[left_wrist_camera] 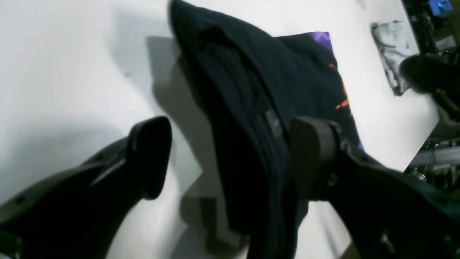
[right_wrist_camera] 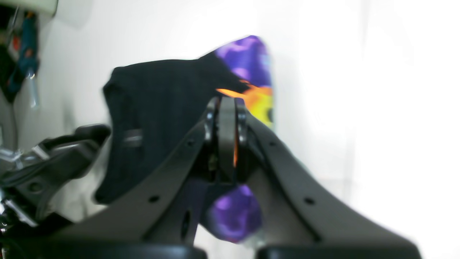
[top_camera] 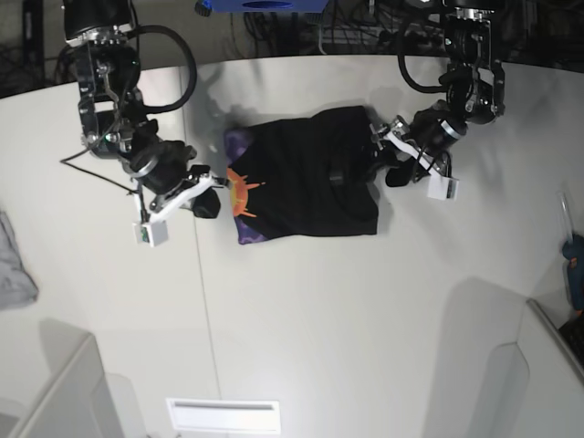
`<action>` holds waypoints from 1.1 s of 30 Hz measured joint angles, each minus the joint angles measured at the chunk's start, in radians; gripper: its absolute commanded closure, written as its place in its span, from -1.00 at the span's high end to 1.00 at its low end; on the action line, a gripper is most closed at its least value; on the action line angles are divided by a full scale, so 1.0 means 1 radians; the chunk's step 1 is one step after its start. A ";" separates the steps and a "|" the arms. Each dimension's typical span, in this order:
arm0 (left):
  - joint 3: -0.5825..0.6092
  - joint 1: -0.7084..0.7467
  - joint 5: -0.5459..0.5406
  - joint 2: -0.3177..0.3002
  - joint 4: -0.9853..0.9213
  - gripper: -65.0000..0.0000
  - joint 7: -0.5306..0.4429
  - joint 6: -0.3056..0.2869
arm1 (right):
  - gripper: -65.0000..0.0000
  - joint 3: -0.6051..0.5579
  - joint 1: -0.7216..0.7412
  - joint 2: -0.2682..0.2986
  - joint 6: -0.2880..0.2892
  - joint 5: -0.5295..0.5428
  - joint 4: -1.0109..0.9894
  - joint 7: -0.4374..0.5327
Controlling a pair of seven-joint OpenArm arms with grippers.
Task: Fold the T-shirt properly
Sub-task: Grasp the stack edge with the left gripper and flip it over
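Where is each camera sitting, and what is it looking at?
Left wrist: on the left arm, looking past its open gripper at the T-shirt.
Right wrist: on the right arm, looking along its shut gripper, pinching the T-shirt's printed edge.
Base: overhead, looking down at the table, both arms showing.
All three share the T-shirt.

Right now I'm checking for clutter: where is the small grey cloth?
In the base view the grey cloth lies at the table's far left edge, well apart from the T-shirt and beyond the right gripper.
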 measured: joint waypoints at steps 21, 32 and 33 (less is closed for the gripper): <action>0.235 -0.159 -0.019 0.003 -0.187 0.52 -0.034 0.102 | -1.00 0.008 -0.009 0.001 0.000 0.005 0.000 0.000; 0.297 -0.203 -0.041 0.005 -0.286 -0.39 -0.061 0.096 | -1.00 0.008 -0.008 0.006 0.000 0.004 0.004 0.001; 0.299 -0.203 -0.030 0.006 -0.286 -0.59 -0.051 0.098 | -1.00 0.008 -0.009 0.006 0.000 0.004 0.004 0.001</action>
